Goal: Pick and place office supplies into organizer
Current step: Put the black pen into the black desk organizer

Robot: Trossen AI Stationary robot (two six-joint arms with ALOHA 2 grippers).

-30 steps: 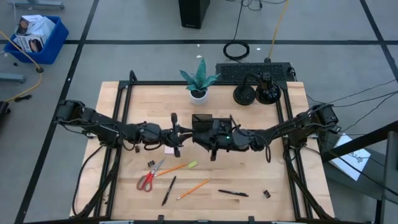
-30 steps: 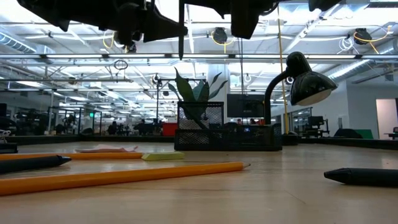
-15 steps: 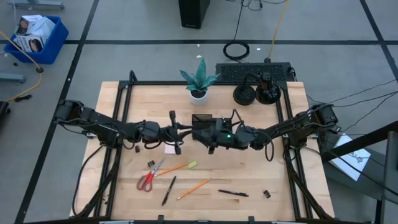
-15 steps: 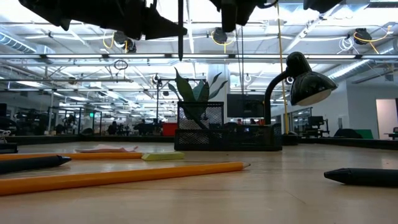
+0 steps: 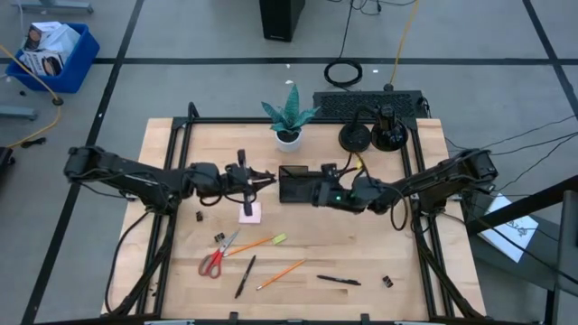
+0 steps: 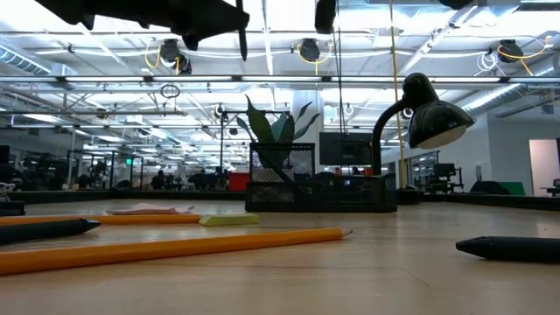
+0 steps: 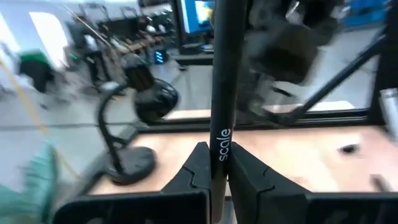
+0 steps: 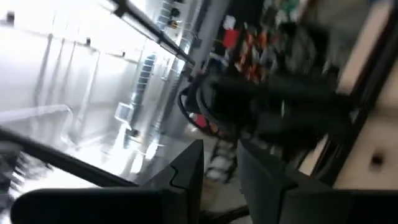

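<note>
From where I stand, the step in hand looks like carrying a pen to the organizer. Starting at the left, the left gripper [image 5: 242,173] hangs above the bench [image 5: 163,271], clamped tight on a black pen [image 7: 221,93] that stands up between its fingers [image 7: 196,168], with the pink sticky-note pad [image 5: 250,211] on the wood just below it. Just beyond it to the right sits the black organizer [image 5: 295,183], and the right gripper [image 5: 318,191] hovers right at that tray's far side; its fingers stand a little apart in the wrist view and I see nothing between them. Nearer the front edge, the red-handled scissors [image 5: 215,259], a yellow-green eraser, an orange pencil [image 5: 280,273] and another pen [image 5: 338,280] lie waiting. By my reckoning the left arm must next slide the short way right until the pen is over a compartment, tip it downward, and only then let go, while the right arm closes its gripper.
</note>
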